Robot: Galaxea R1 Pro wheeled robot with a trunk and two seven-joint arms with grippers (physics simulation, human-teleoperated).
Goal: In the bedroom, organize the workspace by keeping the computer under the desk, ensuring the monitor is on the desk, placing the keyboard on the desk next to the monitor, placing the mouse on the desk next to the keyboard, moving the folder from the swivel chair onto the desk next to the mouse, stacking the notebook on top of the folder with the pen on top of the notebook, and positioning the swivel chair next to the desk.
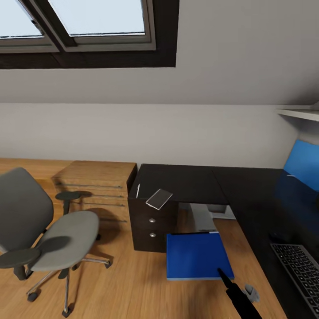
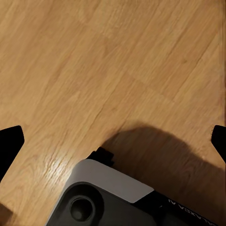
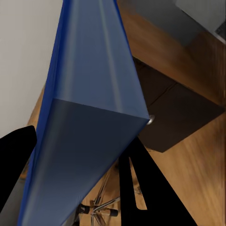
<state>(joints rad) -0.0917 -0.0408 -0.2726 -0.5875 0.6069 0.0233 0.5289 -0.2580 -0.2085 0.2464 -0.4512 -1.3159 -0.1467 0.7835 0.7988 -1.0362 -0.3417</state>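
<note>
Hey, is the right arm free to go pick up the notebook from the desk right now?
Probably not: the right end effector is shut on the blue folder, so it seems occupied. The notebook lies uncovered on the desk.

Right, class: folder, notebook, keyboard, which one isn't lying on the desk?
The blue folder: the right gripper holds it over the wooden floor, while the notebook and keyboard lie on the black desk.

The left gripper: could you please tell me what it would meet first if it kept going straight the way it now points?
Most likely the wooden floor: the left gripper looks straight at bare boards, with nothing between its open jaws. How far off the floor lies is unclear.
</note>
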